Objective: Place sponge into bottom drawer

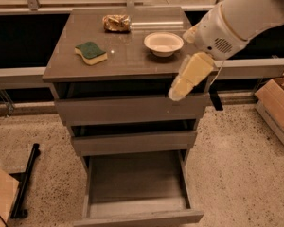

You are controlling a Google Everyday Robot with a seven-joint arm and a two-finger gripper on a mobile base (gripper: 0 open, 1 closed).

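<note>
The sponge [90, 52], dark green on top with a pale yellow body, lies on the left part of the cabinet top [128, 60]. The bottom drawer [137, 186] is pulled out, and its grey inside holds nothing. The two drawers above it are closed. My gripper [177, 93] hangs on the white arm in front of the cabinet's right front corner, higher than the cabinet top. It is well to the right of the sponge and holds nothing that I can see.
A round cream bowl [164, 42] and a gold-brown foil packet [116, 22] sit on the cabinet top behind and to the right of the sponge. A cardboard box [279, 103] stands on the floor at right. A black stand [26, 181] lies on the floor at left.
</note>
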